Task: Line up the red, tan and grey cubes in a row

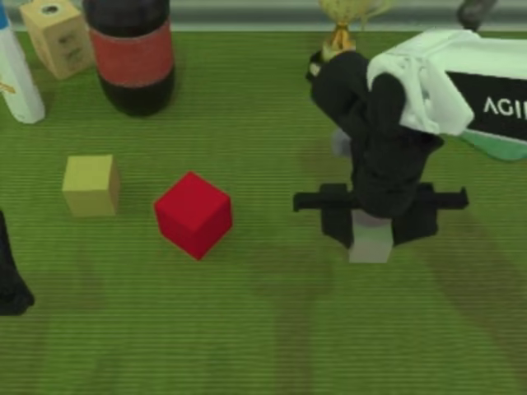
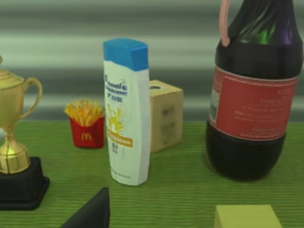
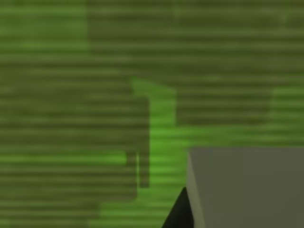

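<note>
The red cube [image 1: 193,214] rests on the green mat left of centre, turned at an angle. Further left, apart from it, sits the tan cube [image 1: 90,185], whose top also shows in the left wrist view [image 2: 247,217]. My right gripper [image 1: 370,224] hangs right of centre, shut on the grey cube [image 1: 370,245]. In the right wrist view that grey cube [image 3: 247,185] fills a corner, with one dark finger [image 3: 178,213] against its side. My left gripper [image 1: 10,288] is parked at the left edge, open and empty, with only one finger [image 2: 92,213] showing.
Along the back stand a shampoo bottle [image 1: 16,78], a pale box with a round hole [image 1: 58,33], a big cola bottle [image 1: 132,53] and a gold trophy [image 1: 342,29]. A red fries carton [image 2: 86,126] shows in the left wrist view.
</note>
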`<state>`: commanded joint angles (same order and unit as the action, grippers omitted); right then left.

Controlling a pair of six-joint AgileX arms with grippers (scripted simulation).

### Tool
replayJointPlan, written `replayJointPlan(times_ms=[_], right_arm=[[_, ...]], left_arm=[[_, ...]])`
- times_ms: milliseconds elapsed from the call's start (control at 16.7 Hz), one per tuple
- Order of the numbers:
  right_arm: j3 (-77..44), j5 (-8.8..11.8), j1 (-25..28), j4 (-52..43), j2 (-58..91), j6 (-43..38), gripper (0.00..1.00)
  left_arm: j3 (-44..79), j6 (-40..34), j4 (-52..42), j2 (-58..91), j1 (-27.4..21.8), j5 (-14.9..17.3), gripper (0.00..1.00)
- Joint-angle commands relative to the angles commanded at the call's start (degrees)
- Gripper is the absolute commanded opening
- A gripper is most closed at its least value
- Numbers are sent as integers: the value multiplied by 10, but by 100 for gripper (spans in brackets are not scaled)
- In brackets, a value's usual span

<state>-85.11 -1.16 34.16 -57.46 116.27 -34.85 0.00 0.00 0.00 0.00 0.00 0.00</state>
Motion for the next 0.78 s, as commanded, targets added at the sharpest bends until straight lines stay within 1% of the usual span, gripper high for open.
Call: replayJointPlan(times_ms=[180, 420, 780], right_arm=[[35, 0, 2, 51, 16, 0, 0], [40, 0, 2, 57, 19, 0, 0], [40, 0, 2, 57, 19, 0, 45]], left_arm=[[0, 0, 0, 0, 0, 0, 100], [0, 0, 0, 0, 0, 0, 100], [0, 0, 0, 0, 0, 0, 100]])
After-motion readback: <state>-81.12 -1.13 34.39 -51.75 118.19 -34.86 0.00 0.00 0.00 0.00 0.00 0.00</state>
